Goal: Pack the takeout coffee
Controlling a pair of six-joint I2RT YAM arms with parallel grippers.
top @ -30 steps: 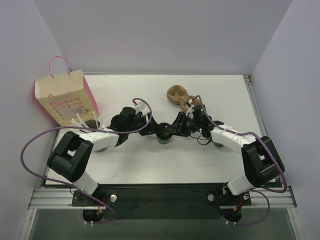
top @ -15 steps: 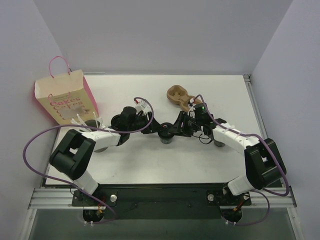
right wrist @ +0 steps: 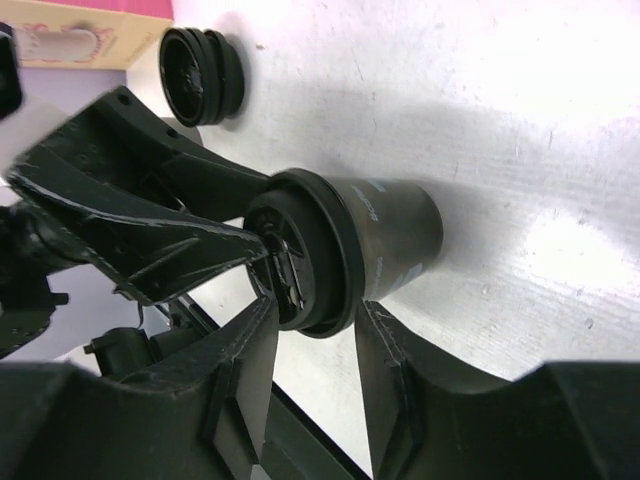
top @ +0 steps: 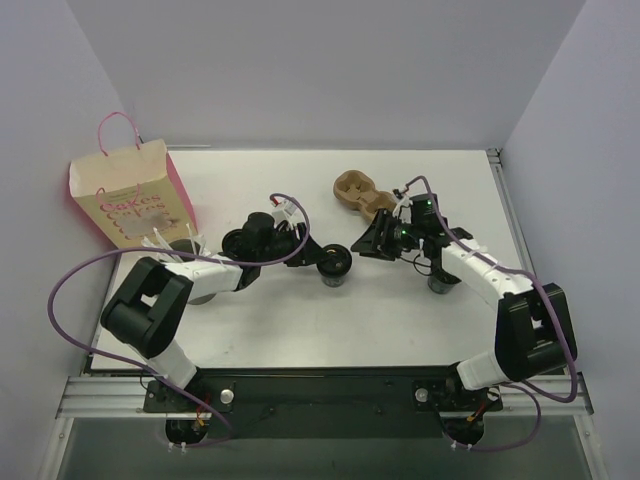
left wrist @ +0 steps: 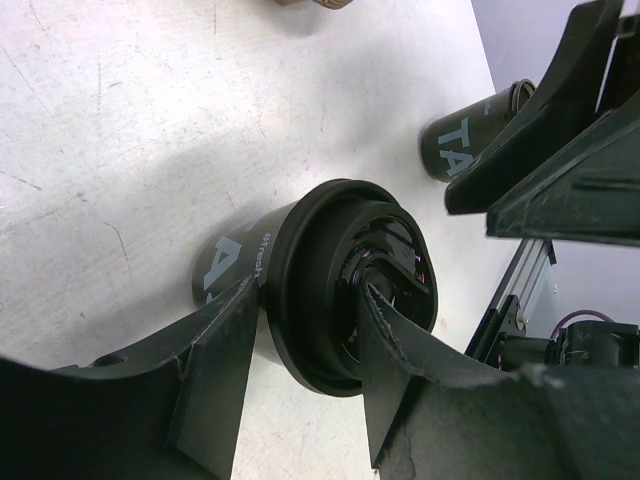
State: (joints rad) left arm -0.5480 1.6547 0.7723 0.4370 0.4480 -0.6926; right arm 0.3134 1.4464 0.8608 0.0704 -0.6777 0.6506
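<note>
Coffee (left wrist: 330,260) upright, clamped between left jaws

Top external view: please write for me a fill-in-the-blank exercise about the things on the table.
The takeout coffee carries a black ____. The paper bag stands to the ____ of the coffee. The brown cup carrier lies nearer to the ____ arm.
Missing words: lid; left; right.

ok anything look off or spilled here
Nothing stands out. The takeout coffee stands upright with its lid on between the fingers of the left gripper, no spill shows on the table, and the paper bag stands upright.
</note>
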